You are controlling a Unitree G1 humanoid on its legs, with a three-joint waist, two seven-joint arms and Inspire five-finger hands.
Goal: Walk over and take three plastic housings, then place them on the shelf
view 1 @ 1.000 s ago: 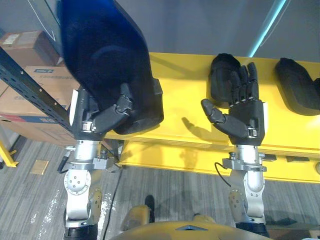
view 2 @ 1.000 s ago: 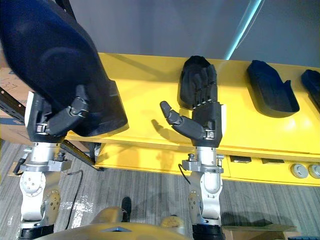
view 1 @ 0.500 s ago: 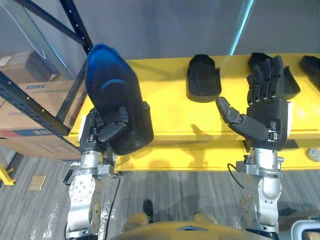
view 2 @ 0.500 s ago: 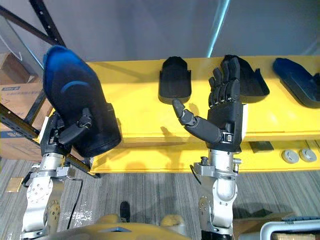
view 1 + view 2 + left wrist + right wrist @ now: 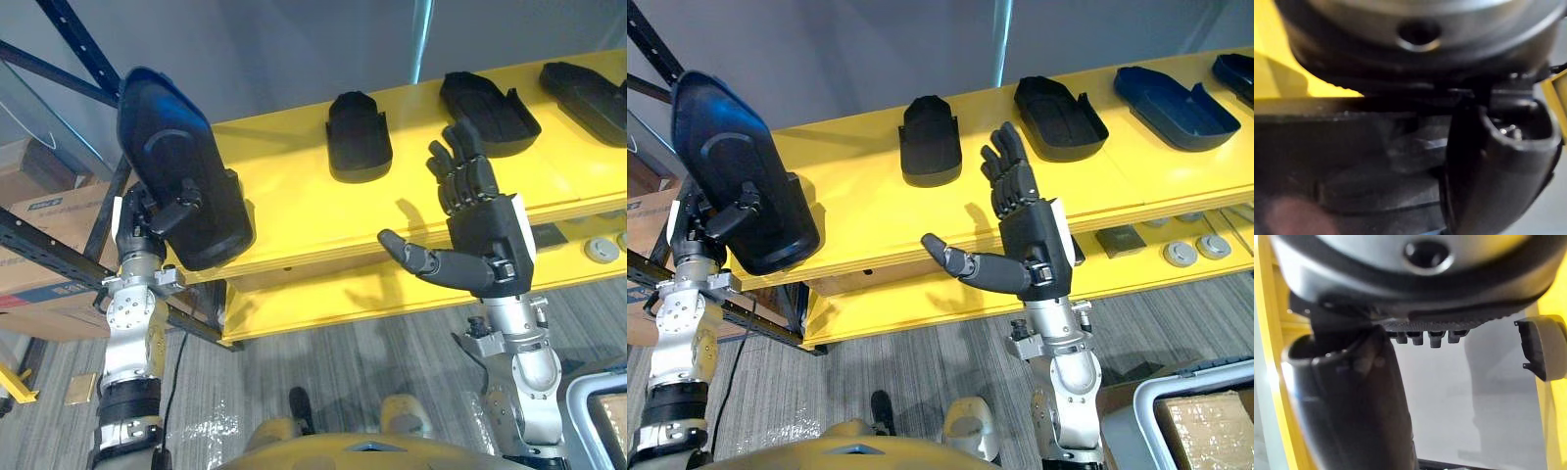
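At the robot's left side, the left robot hand holds a large dark housing upright, rounded end up. The thumb is curled across the housing's face, and the fingers are hidden behind it. In the left wrist view the thumb presses against the dark plastic. The housing's lower end overlaps the left end of the yellow table. Whether it touches the table cannot be told.

The right robot hand hovers at the table's front edge with its palm turned toward the left. Its fingers are straight and spread, its thumb sticks out sideways, and it holds nothing. The right wrist view shows the same: the thumb stands apart from the row of fingertips.

Along the back of the table, 4 more housings lie flat in a row, apart from each other. They are a short housing, a wider housing, a long bluish housing and an edge housing cut off at the upper right. The wider housing lies just beyond the right robot hand's fingertips.

Under the tabletop, 2 grey discs sit on a lower level at the right. A dark metal rack with cardboard boxes stands to the left of the table. The floor is grey planking.
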